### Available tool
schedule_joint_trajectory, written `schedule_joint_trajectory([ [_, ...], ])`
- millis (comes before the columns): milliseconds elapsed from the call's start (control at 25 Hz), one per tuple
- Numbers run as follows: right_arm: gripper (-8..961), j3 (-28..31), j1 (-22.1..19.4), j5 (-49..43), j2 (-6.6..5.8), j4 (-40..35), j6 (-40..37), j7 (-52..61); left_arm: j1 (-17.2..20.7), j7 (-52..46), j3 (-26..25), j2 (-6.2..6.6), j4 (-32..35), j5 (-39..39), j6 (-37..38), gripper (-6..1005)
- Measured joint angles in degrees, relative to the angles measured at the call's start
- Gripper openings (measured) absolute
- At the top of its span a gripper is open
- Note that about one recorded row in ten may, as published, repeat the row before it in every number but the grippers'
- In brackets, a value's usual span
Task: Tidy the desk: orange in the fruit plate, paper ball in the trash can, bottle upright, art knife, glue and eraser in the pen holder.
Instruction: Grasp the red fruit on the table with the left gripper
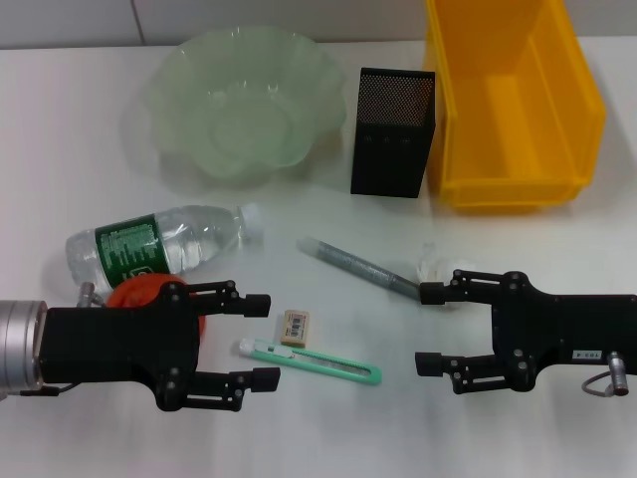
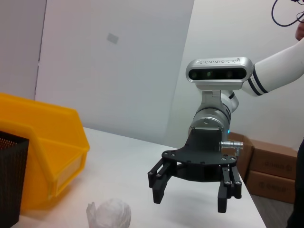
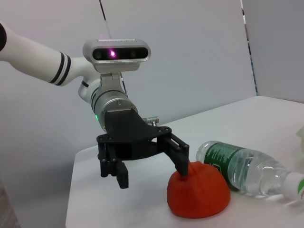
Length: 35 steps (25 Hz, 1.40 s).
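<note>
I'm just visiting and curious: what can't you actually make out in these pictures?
- Orange: head view, mostly hidden under the left gripper.
- Paper ball: head view, partly behind the right gripper.
- Pen holder: inside not visible.
- Eraser label: too small to read.

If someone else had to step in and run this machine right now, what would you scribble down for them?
Left pincer: open, empty, above the orange.
Right pincer: open, empty, beside the paper ball.
Bottle lies on its side.
Art knife, eraser and glue lie on the desk.
Fruit plate, pen holder and yellow bin hold nothing.
Done: nothing. Left: everything.
</note>
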Motion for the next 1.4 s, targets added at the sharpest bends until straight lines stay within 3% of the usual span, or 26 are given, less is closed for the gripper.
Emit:
schedule_joint_trajectory([
  [880, 821, 0.25, -0.12, 0.04, -0.01, -0.21, -0.52, 0.09, 0.01, -0.19, -0.27, -0.02, 1.27, -0.03, 0.13, 784],
  [1080, 821, 0.2, 0.03, 0.01, -0.17, -0.29, -0.54, 0.32, 1.17, -0.21, -1.3, 0.73, 2.95, -0.05, -0.22, 784],
  [1120, 821, 0.28, 0.09, 0.0, -0.22, -0.33, -0.54, 0.4, 2.69, 0.01, -3.19, 2.1, 3.46, -0.05, -1.21, 784],
  [1400, 820, 0.53, 0.16, 0.16, -0.4, -0.36, -0.44, 1.09, 5.89, 0.21, -4.31, 4.22, 4.78, 0.41, -5.94, 784],
])
